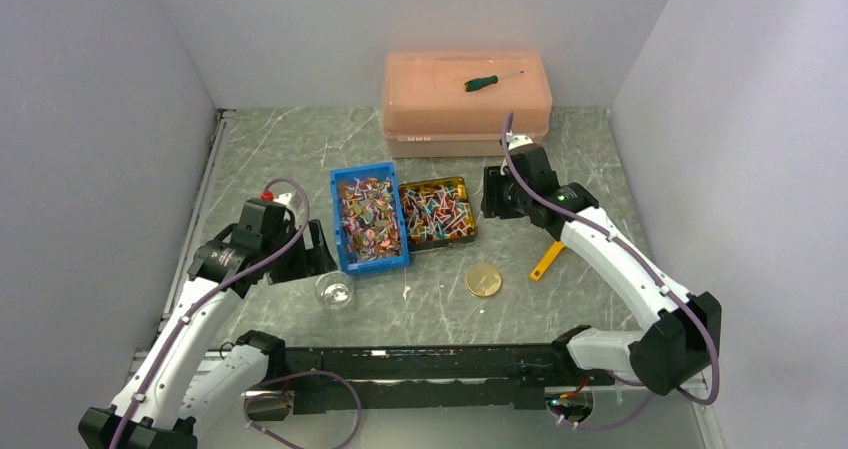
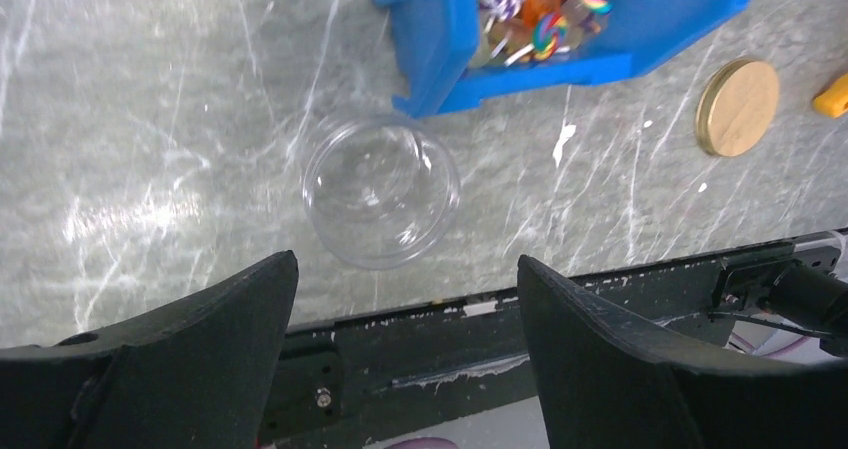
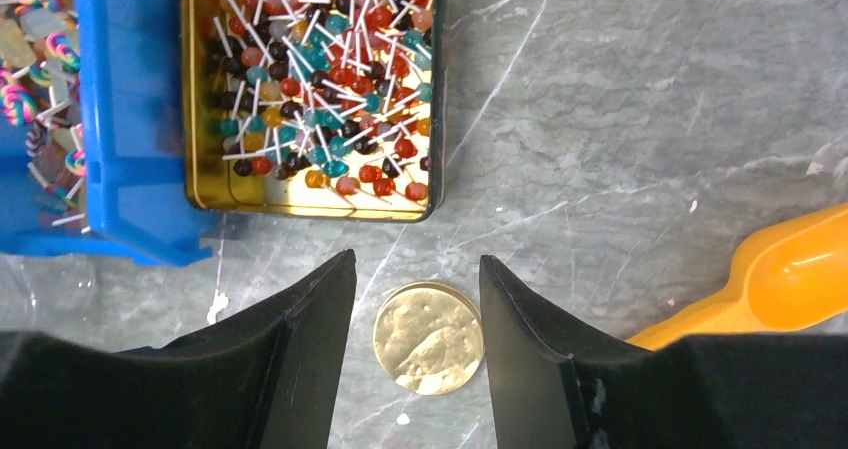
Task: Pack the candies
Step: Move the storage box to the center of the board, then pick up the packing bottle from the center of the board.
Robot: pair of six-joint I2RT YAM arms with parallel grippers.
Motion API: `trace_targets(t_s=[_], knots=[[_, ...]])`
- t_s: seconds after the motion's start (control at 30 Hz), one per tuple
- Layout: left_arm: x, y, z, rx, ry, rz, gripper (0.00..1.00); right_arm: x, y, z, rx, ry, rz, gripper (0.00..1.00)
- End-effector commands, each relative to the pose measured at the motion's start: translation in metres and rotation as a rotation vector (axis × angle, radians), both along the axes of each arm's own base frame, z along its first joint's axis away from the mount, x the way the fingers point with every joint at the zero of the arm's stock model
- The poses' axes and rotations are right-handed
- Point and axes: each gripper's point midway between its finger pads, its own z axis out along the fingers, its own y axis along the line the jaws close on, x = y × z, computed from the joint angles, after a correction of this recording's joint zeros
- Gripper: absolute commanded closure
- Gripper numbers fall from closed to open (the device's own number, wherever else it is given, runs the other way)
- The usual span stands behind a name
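Note:
The candies lie in two heaps: mixed sweets in a blue bin (image 1: 368,221) and small lollipops in a gold tin (image 1: 437,210) beside it. The tin's candies (image 3: 320,79) fill the top of the right wrist view. A few of the bin's candies (image 2: 540,9) show in the left wrist view. A clear round jar (image 2: 380,189) stands empty near the bin's front corner. A gold round lid (image 3: 428,337) lies flat below my right gripper (image 3: 417,259), which is open and empty. My left gripper (image 2: 405,261) is open and empty, just short of the jar.
An orange scoop (image 1: 547,260) lies right of the gold lid (image 1: 483,280). A pink lidded box (image 1: 466,104) stands at the back with a green-handled screwdriver (image 1: 490,81) on top. Grey walls close in both sides. A black rail (image 1: 430,374) runs along the near edge.

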Motion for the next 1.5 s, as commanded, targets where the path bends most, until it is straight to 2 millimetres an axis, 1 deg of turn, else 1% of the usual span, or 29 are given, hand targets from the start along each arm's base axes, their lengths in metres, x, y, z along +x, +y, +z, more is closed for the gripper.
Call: trace_targets(t_s=[0.0,0.1,0.27,0.33,0.53,0.63,0.77,0.97,1.07,1.23,1.47], knots=[[-0.018,0.005,-0.015,0.002,0.101,0.06,0.17,-0.015,0.005,0.004,0.06,0.006,0.022,0.48],[-0.025,0.01,-0.024,0.026,0.154,0.082,0.24,-0.021,0.005,0.001,0.075,0.015,0.028,0.48],[-0.031,0.012,-0.038,0.041,0.212,0.111,0.26,-0.028,0.006,0.0,0.099,0.013,0.034,0.48],[-0.034,0.012,-0.044,0.049,0.252,0.115,0.28,-0.032,0.006,0.0,0.105,0.014,0.037,0.48],[-0.03,0.014,-0.057,0.077,0.296,0.143,0.36,-0.039,0.003,-0.001,0.118,0.008,0.029,0.49],[-0.027,0.016,-0.068,0.102,0.33,0.156,0.4,-0.043,0.001,-0.001,0.125,0.003,0.027,0.49],[-0.021,0.012,-0.076,0.095,0.352,0.17,0.47,-0.049,-0.002,-0.002,0.126,0.002,0.026,0.49],[-0.017,0.015,-0.088,0.122,0.372,0.189,0.52,-0.057,-0.006,-0.001,0.127,-0.005,0.029,0.49],[-0.016,0.014,-0.094,0.122,0.384,0.184,0.59,-0.06,-0.008,-0.001,0.128,-0.008,0.029,0.49],[-0.017,0.009,-0.099,0.11,0.408,0.161,0.7,-0.064,-0.011,-0.003,0.121,-0.008,0.033,0.49],[-0.022,0.005,-0.098,0.1,0.416,0.143,0.83,-0.066,-0.012,-0.002,0.119,-0.014,0.034,0.49]])
